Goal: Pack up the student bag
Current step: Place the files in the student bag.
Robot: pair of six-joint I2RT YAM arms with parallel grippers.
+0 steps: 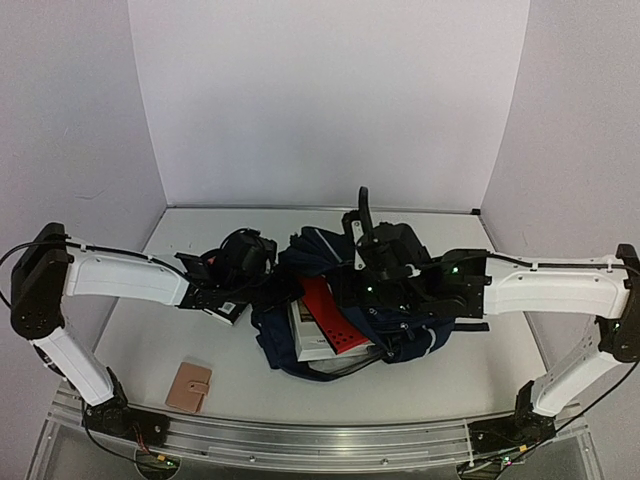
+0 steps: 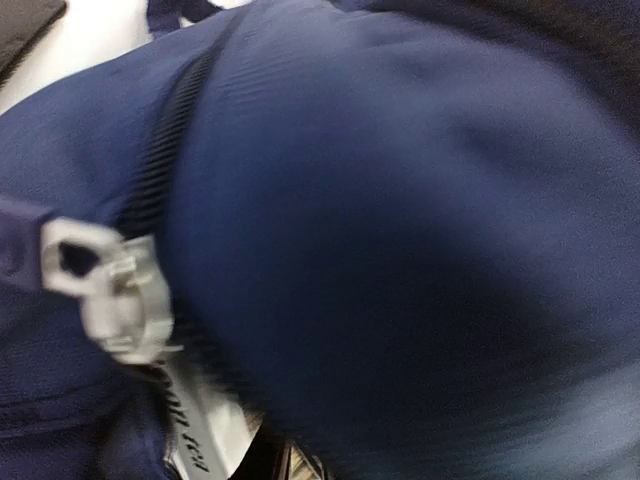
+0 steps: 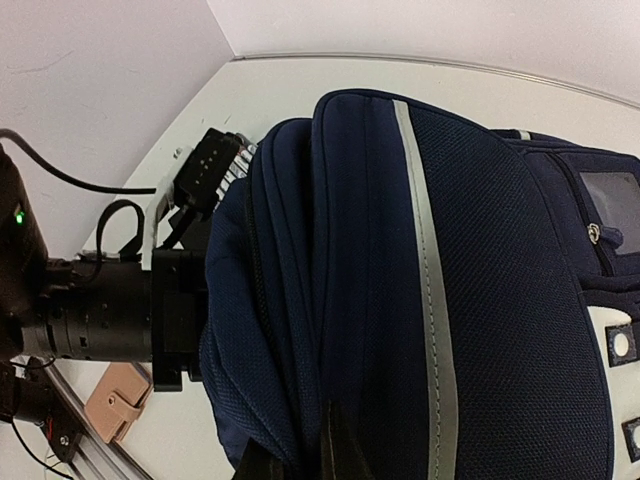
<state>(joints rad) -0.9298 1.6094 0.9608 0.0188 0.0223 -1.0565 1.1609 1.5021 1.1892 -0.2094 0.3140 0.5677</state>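
Nearest the arm bases, a tan wallet (image 1: 188, 387) lies alone on the pale counter (image 1: 130, 330), well apart from everything else and probably waiting to be packed.

At the middle of the counter sits the student bag (image 1: 415, 342), dark navy and slumped, its mouth facing the near edge. A white book (image 1: 312, 340) and a flat red item (image 1: 330, 318) stick out of it, only partly in.

The left pincer (image 3: 228, 170) presses against the bag's left side, seemingly to steady it or hold the opening. Whether it is apart or together cannot be told. Its own camera shows only blurred navy cloth and a grey zipper pull (image 2: 105, 285).

The right pincer (image 3: 300, 455) appears clamped on a fold of the bag's upper fabric, likely lifting it to keep the mouth open.

A grey tab below the pull bears writing too blurred to read. A grey stripe (image 3: 430, 300) and white patches (image 3: 620, 345) show no legible text.
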